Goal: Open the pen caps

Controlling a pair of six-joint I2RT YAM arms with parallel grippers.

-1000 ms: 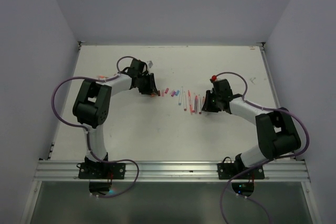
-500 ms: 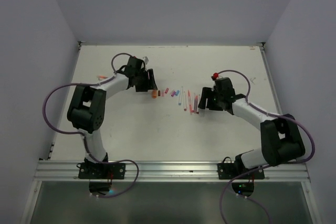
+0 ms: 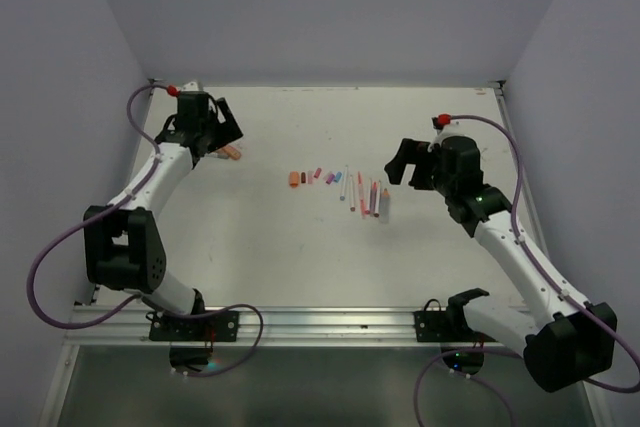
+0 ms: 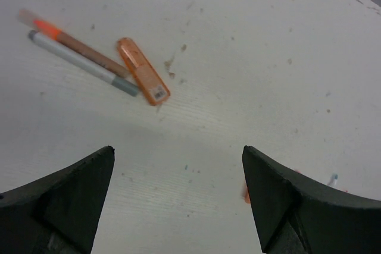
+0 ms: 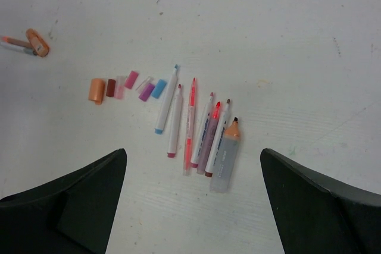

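Table (image 3: 270,247): left gripper (image 3: 226,129), right gripper (image 3: 397,165) hover apart.

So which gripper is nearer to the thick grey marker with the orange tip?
Right. The right gripper hangs close beside the thick grey marker; the left gripper is far away, at the far left.

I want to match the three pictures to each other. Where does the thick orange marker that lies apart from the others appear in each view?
Top external: the orange marker is in the upper left part of the picture.
Left wrist: the orange marker is up and left of centre.
Right wrist: the orange marker is near the top left corner.
Shared landmark: the thin pens right beside it.
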